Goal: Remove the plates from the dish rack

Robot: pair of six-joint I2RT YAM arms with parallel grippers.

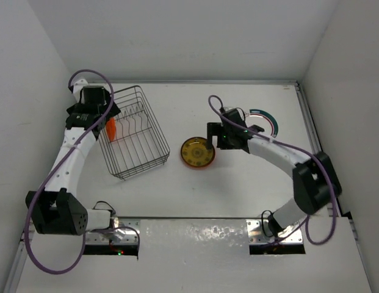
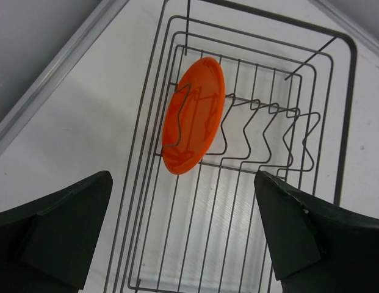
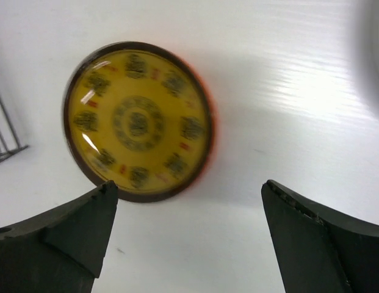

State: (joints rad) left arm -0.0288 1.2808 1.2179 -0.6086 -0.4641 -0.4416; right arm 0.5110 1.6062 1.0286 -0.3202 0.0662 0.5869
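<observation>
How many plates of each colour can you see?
Orange plate: 1, standing in the dish rack
Yellow patterned plate: 1, flat on the table; an orange edge shows under it, and I cannot tell if that is another plate
White plate with green rim: 1, partly hidden
Total: 3 plates

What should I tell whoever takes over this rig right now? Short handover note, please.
Left tool: open, over the dish rack, holding nothing.
Right tool: open, above the yellow plate, holding nothing.
Things: one orange plate stands upright inside the rack. The yellow plate lies flat on the table, with an orange edge showing beneath it. A green-rimmed plate lies behind the right arm, partly hidden.
Done: those plates are out.
Left: lift out the orange plate.
</observation>
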